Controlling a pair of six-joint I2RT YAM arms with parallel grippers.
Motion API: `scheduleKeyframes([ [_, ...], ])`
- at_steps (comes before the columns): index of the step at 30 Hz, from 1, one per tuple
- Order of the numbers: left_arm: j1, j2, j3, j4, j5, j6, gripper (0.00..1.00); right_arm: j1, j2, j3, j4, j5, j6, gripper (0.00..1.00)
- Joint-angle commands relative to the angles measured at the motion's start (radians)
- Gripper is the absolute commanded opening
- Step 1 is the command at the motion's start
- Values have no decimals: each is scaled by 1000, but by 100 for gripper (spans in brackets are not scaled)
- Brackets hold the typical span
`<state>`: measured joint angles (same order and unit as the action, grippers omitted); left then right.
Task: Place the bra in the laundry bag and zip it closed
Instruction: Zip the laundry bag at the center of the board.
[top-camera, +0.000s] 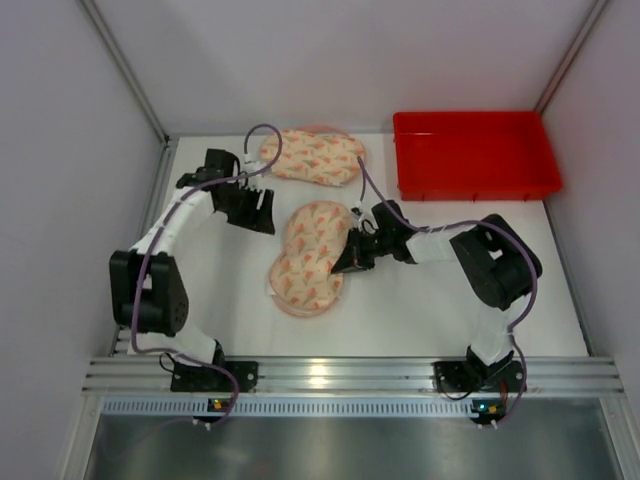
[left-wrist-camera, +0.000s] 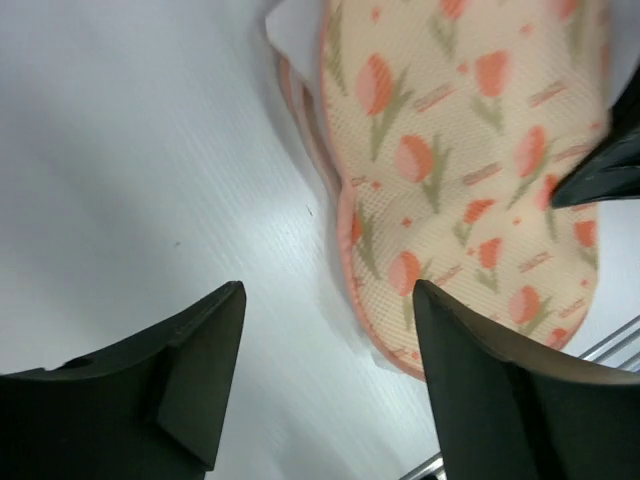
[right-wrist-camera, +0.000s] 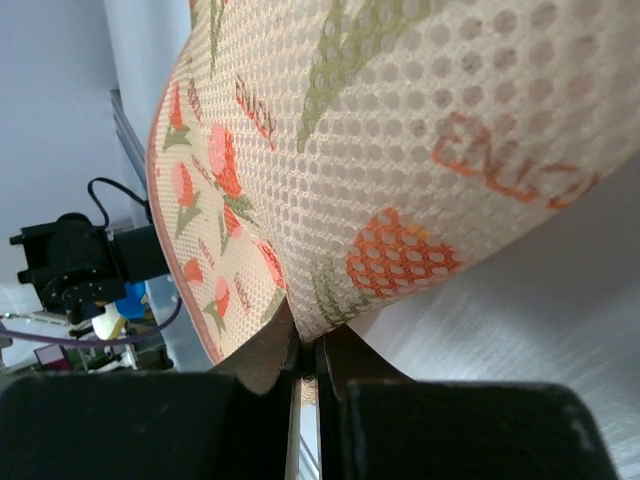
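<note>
Mesh laundry bag lies lengthwise, near-to-far, between your grippers.
Right gripper clamps its edge; left gripper jaws apart beside it; second tulip-print piece and red bin beyond.

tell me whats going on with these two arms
The right claw is pinched shut on the edge of the tulip-print mesh bag mid-table. The left claw hangs open beside it, holding nothing. A second tulip-print piece lies farther back, near a red bin.
</note>
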<state>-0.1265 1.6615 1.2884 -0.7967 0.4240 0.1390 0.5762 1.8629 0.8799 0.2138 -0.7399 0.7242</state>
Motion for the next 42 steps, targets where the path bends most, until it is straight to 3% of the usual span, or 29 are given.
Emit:
scheduleKeyframes([
  [1,-10,-222,-1,44,21,212,76,65,8,94,-138,39,-25,0],
  [3,-44,-296,-41,22,35,368,77,77,30,126,-180,43,-26,0],
  [6,-180,-434,-118,-60,39,596,77,90,48,149,-208,42,-16,0],
  [11,-491,-529,-187,-157,-79,747,77,91,74,177,-237,14,-28,0],
  [16,-813,-436,-195,-207,-249,731,75,91,88,194,-261,28,-42,0],
  [21,-1021,-208,-43,-234,-404,640,73,96,101,220,-303,31,-58,0],
  [27,-1107,129,266,-403,-505,596,69,102,94,225,-312,39,-63,0],
  [30,-1118,260,350,-450,-533,577,66,103,93,226,-321,50,-74,0],
  [42,-1124,458,427,-464,-653,533,59,103,113,234,-324,40,-77,0],
])
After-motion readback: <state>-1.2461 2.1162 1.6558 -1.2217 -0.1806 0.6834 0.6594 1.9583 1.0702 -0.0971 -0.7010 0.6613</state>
